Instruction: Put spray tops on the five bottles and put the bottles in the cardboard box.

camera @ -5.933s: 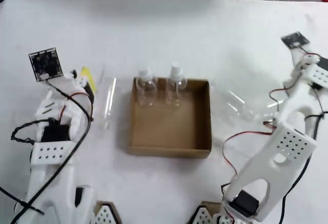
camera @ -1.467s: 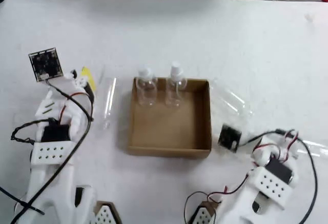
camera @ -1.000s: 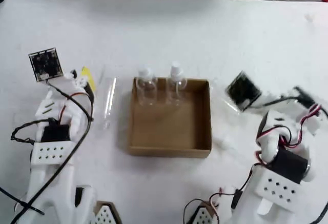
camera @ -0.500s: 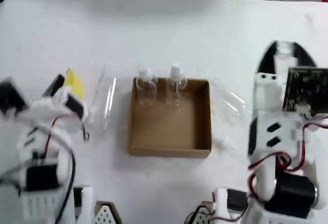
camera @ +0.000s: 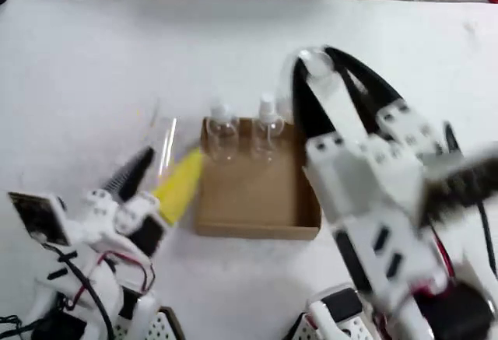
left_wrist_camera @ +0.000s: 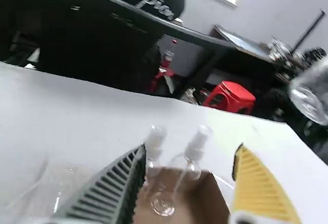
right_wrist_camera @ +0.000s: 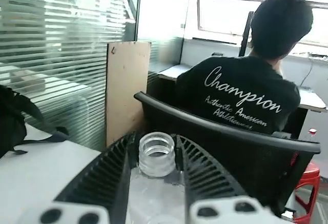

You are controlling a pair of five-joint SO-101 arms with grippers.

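Found right gripper [camera: 315,64] clamped on the neck of an uncapped clear plastic bottle [right_wrist_camera: 157,155], with black ribbed fingers [right_wrist_camera: 102,175] pressed against either side of the open mouth. Placed gripper and bottle off the table, just past the far right corner of the shallow brown cardboard box [camera: 257,229] and near its far wall. Found left gripper [camera: 173,157] spread wide and gripping nothing, with one black ribbed finger [camera: 128,175] and one yellow finger [camera: 180,184], low beside the box's left wall. Could not tell whether the yellow tip touches that wall. Recorded two clear bottles fitted with white spray tops, upright inside the box against its far wall: left-hand bottle [camera: 222,131] and right-hand bottle [camera: 268,126], side by side and slightly apart. Saw brown box floor exposed from those two bottles to the near wall. Noted a clear plastic piece [camera: 165,134] lying flat on the white table [camera: 117,44] just left of the box, directly ahead of the left gripper's opening; could not tell what it is. Logged a broad stretch of white surface beyond the box, and more between the left gripper and the table's left edge.
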